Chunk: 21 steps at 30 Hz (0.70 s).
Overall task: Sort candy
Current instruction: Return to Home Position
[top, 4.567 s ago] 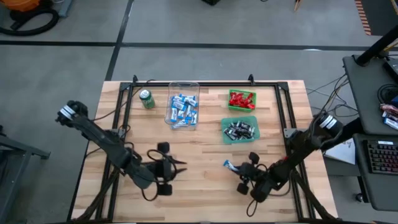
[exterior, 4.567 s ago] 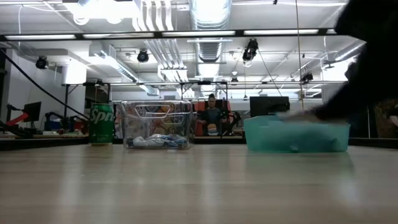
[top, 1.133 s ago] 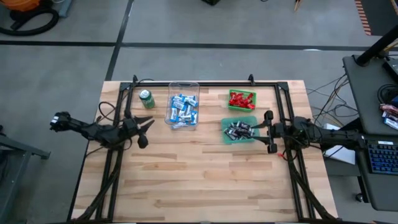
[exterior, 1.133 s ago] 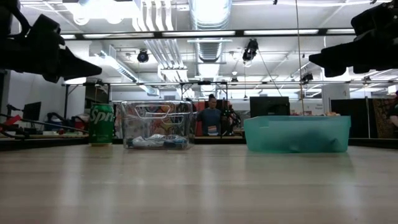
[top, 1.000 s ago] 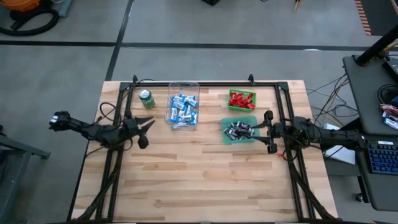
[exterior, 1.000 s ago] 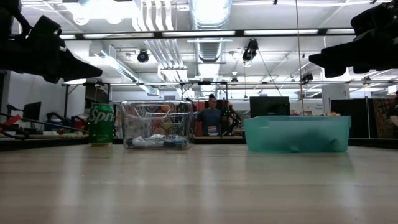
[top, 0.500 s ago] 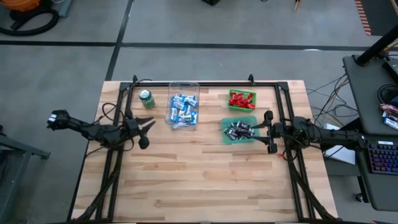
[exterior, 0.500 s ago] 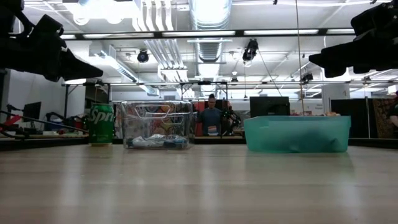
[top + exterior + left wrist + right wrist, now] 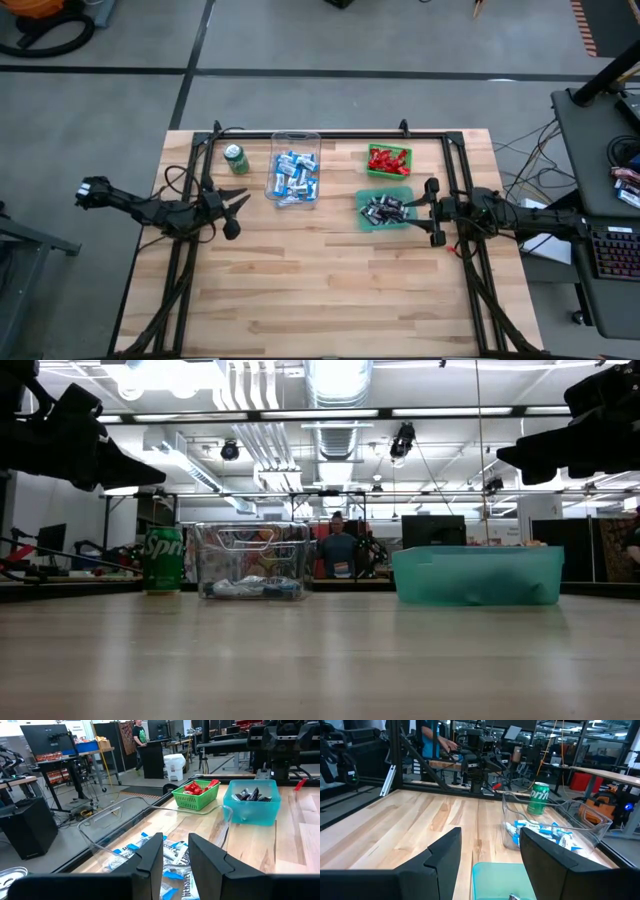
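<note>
Hovering over opposite sides of the pale wooden table [image 9: 330,290], the left gripper [image 9: 236,212] and right gripper [image 9: 430,211] stood parted, empty. Blue-and-white wrapped candy bars [image 9: 294,176] lay jumbled in the clear plastic bin [image 9: 273,160], long axes pointing every way.

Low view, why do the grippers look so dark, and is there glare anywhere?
Low view: left gripper and right gripper hang backlit before bright ceiling lights, so they read as silhouettes. High view: table evenly lit, no glare.
</note>
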Tool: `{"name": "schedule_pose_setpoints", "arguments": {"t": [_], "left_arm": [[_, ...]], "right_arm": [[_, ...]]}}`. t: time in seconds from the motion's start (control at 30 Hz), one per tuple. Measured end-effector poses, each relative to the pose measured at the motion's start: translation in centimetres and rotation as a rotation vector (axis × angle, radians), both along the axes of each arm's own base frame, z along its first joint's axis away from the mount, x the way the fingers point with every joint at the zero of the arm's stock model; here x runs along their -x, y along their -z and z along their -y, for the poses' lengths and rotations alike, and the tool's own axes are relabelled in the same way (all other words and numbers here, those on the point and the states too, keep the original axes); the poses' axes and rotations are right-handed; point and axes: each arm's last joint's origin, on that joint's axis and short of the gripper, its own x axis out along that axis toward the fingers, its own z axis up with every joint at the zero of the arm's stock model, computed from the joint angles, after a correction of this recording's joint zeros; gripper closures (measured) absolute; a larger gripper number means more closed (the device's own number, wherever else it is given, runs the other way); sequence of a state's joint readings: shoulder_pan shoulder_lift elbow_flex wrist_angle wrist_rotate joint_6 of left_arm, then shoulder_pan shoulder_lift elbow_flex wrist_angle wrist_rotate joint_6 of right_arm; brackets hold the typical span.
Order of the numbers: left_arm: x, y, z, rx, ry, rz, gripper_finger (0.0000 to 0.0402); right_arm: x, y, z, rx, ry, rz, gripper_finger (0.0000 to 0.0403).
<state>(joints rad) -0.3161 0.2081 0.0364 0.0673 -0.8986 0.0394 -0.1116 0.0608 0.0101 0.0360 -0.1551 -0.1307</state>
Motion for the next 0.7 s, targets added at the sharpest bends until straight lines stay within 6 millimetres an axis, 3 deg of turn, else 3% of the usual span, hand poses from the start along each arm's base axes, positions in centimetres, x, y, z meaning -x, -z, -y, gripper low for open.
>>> {"name": "schedule_pose_setpoints", "arguments": {"t": [0.7], "left_arm": [[0.00,0.00,0.00,0.000,0.000,-0.001,0.0326]], "right_arm": [[0.05,-0.26,-0.01,0.001,-0.002,0.003,0.0213]]}}
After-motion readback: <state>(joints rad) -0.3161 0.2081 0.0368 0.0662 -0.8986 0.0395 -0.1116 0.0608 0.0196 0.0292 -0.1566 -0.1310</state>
